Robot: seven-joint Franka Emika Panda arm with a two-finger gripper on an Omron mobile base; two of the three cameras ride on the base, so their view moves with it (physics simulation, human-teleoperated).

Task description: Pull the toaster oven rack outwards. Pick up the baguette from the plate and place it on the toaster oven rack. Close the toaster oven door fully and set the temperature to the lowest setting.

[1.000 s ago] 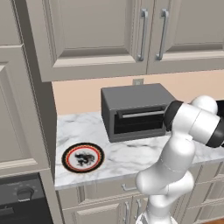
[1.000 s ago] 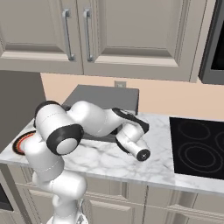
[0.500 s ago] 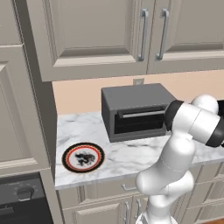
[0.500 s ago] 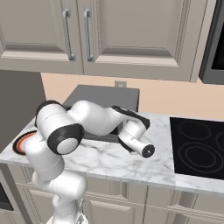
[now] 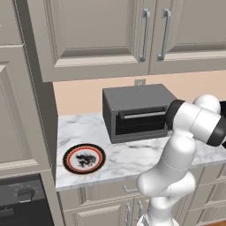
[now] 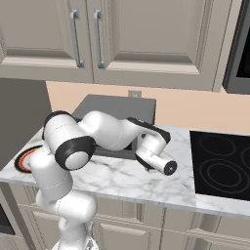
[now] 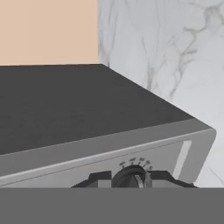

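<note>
The toaster oven (image 5: 137, 110) stands on the marble counter with its door (image 5: 141, 126) shut, so the rack is hidden. To its left lies the plate (image 5: 84, 158) with an orange-red rim and nothing on it; the baguette is out of view. My hand (image 6: 149, 146) reaches to the oven's right side panel. In the hand view my gripper (image 7: 130, 179) is shut on a small round knob (image 7: 129, 176) on the silver panel, one dark finger on each side of it. Tick marks arc above the knob.
A black cooktop (image 6: 219, 163) lies in the counter right of the oven. Upper cabinets (image 5: 145, 31) hang over it. A black built-in oven (image 5: 22, 207) sits low at the left. My elbow (image 5: 194, 119) stands in front of the oven's right end.
My wrist has rolled a little while the hand stays at the oven's side panel. The oven, door and plate have not moved.
</note>
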